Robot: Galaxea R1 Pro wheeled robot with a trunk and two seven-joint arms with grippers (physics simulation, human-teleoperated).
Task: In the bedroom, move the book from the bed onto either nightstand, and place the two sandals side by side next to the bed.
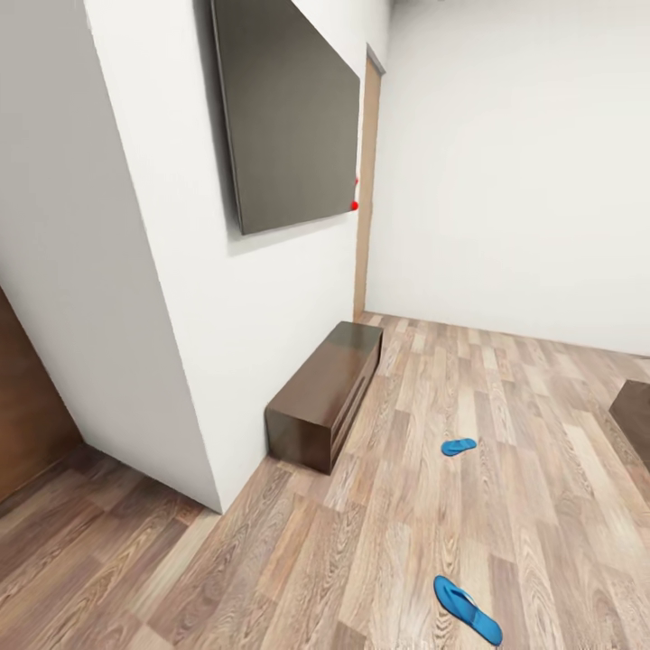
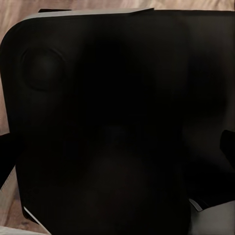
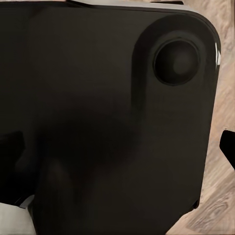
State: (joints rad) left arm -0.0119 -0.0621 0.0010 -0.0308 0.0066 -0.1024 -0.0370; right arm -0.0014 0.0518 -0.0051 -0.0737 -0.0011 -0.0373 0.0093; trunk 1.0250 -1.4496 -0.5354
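Floor [image 1: 506,469]: light wood planks, visible grain, matt. Long cabinet [image 1: 327,390]: dark brown wood, glossy top. Sandals [image 1: 459,446] [image 1: 467,609]: smooth bright blue. Walls [image 1: 506,162]: matt white. Wall panel [image 1: 289,108]: smooth dark grey.

Big dark wall panel [image 1: 289,108] up on the white wall. Long dark-brown cabinet [image 1: 327,393] right below, tight against it.

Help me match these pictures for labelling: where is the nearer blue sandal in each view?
Head view: nearer sandal on the wood-plank floor, lower right.
Left wrist view: a dark body up close; floor at the edge.
Right wrist view: likewise, dark body, floor at the edge.
Shared landmark: the wood-plank floor.
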